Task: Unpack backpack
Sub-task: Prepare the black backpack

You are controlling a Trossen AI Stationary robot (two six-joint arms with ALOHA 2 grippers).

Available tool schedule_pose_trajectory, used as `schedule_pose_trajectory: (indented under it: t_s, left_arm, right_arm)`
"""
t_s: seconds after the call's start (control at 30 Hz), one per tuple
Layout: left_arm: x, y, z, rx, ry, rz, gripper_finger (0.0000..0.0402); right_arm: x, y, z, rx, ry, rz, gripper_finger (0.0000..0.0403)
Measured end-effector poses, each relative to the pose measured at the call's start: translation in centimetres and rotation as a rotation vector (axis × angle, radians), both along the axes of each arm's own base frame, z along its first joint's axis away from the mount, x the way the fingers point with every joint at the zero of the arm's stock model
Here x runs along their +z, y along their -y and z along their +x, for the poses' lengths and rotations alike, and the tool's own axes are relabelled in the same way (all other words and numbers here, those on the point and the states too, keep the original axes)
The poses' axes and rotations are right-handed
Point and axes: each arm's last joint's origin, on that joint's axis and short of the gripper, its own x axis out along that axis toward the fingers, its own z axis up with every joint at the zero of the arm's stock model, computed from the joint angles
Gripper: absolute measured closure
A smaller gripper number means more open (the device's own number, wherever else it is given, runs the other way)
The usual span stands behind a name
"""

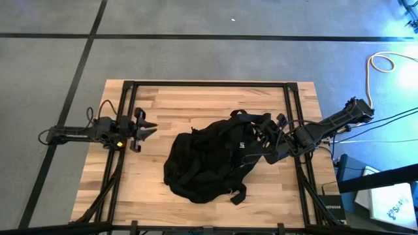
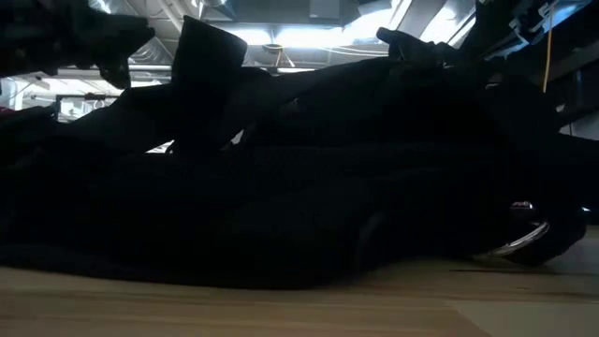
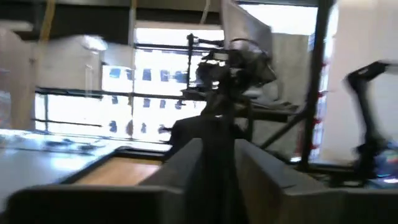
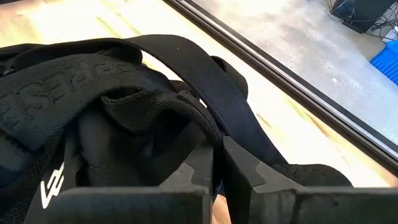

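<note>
High view: backpack [image 1: 209, 160] slumped mid-table [image 1: 196, 98]. Right gripper [image 1: 271, 149] at its right edge, fingers [image 4: 249, 171] nearly together, pinching a strap. Left gripper [image 1: 145, 130] spread apart, holding nothing, left of the backpack.

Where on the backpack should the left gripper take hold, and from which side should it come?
Probably the rumpled fabric at the backpack's left edge, approached level from the left. The left gripper already points at that side with clear wood between, and loose folds pinch easily. The right gripper is at the strap end.
</note>
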Motion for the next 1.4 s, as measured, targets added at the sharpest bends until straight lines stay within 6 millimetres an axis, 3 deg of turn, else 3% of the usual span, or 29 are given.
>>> schedule_pose_trajectory:
  t_s: [0.2,0.33,0.57,0.87,1.07,1.23,1.4]
  left_arm:
    - [0.4,0.5,0.8,-0.001,0.015,0.085,0.016]
    - [0.7,0.7,1.5,-0.023,0.041,0.109,0.0109]
    - [1.3,2.7,4.1,-0.197,-0.066,0.221,0.0101]
    - [2.4,9.2,8.5,-0.171,-0.475,0.536,0.0101]
    - [1.7,12.8,7.6,-0.2,-0.789,0.37,0.0101]
    - [0.8,15.4,6.4,-0.273,-0.819,0.279,0.0102]
    - [-2.1,16.6,6.8,-0.217,-0.913,0.29,0.0103]
  right_arm:
    - [0.0,0.0,0.0,0.001,-0.004,-0.002,0.0402]
    - [0.0,0.0,0.0,0.001,-0.007,-0.004,0.0402]
    - [0.0,0.0,-0.1,0.003,-0.013,-0.007,0.0402]
    - [-0.1,0.0,-0.1,0.004,-0.018,-0.009,0.0402]
    - [-0.1,0.0,-0.1,0.022,-0.037,-0.006,0.0402]
    - [-0.1,0.0,-0.1,0.024,-0.038,-0.007,0.0402]
    - [-0.1,0.0,-0.1,0.032,-0.046,-0.016,0.0402]
